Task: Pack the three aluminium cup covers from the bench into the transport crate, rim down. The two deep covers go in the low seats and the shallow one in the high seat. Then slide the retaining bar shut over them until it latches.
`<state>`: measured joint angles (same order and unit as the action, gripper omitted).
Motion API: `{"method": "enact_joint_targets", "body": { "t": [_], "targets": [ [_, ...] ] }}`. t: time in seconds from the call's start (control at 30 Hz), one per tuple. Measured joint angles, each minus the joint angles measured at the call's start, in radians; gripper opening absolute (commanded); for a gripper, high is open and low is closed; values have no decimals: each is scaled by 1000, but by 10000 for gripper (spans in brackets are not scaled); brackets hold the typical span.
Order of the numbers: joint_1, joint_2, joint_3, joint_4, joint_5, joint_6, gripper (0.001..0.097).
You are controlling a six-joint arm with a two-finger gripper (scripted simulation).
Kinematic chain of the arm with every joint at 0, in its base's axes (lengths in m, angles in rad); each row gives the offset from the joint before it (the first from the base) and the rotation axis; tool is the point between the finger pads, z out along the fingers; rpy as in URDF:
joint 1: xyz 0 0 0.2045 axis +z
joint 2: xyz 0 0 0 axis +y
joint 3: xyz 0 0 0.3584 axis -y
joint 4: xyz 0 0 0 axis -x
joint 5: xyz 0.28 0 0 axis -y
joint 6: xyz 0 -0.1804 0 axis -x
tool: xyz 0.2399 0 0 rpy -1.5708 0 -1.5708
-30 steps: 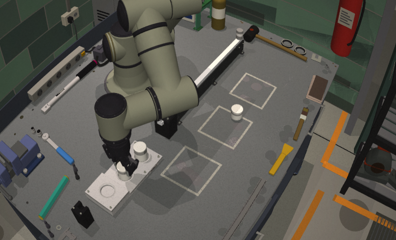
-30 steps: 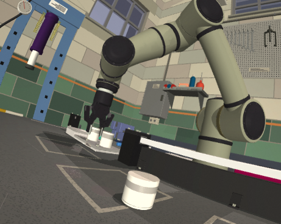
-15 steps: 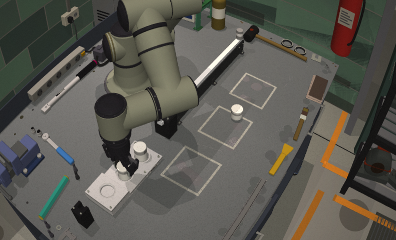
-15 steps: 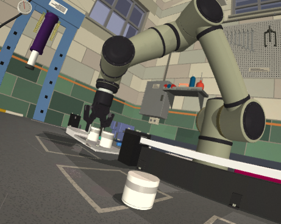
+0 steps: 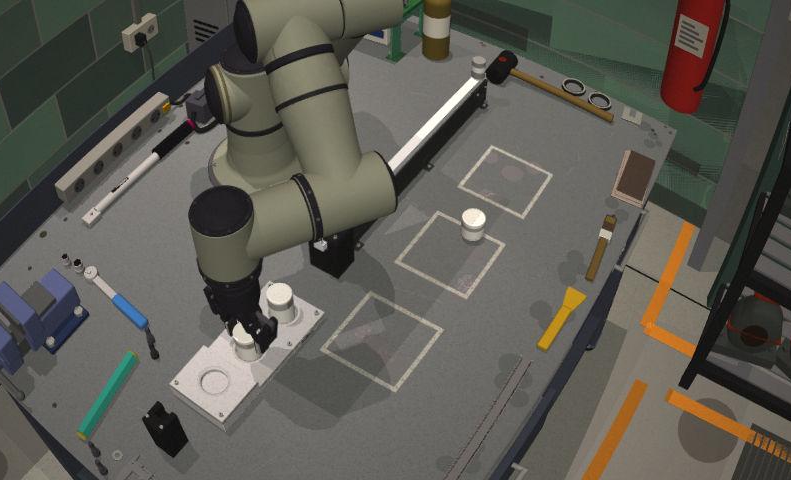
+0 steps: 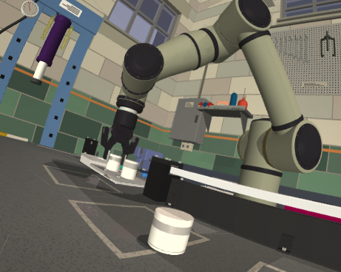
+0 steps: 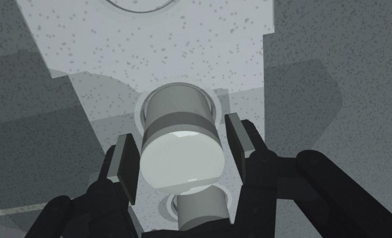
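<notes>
My gripper (image 5: 246, 328) (image 6: 119, 147) (image 7: 181, 153) is open and holds nothing. It straddles a deep cover (image 5: 245, 345) (image 6: 113, 162) (image 7: 181, 138) that stands in the middle seat of the white transport crate (image 5: 245, 351). A second deep cover (image 5: 280, 302) (image 6: 129, 169) (image 7: 202, 206) stands in the seat beside it. The crate's raised seat (image 5: 214, 381) is an open ring. The shallow cover (image 5: 473, 225) (image 6: 170, 230) stands on the bench in the middle taped square. The white retaining bar (image 5: 438, 125) (image 6: 262, 196) lies on its black rail, away from the crate.
The robot's base (image 5: 256, 160) stands behind the crate. A blue vise (image 5: 24, 312), a ratchet (image 5: 117, 297) and a green bar (image 5: 106, 392) lie to the crate's left. A black block (image 5: 164, 428) sits at its near corner. A yellow scraper (image 5: 560, 318) lies toward the right edge.
</notes>
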<state>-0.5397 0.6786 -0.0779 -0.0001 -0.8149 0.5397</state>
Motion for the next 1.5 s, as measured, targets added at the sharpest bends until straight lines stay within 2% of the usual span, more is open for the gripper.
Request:
{"method": "enact_joint_targets", "body": {
  "t": [0.67,1.1,1.27,1.5],
  "targets": [
    [0,-48,26,0,-73,0,640],
    [0,-58,33,0,-92,0,640],
    [0,-97,63,0,-161,0,640],
    [0,-175,160,0,-333,0,640]
  ]
}}
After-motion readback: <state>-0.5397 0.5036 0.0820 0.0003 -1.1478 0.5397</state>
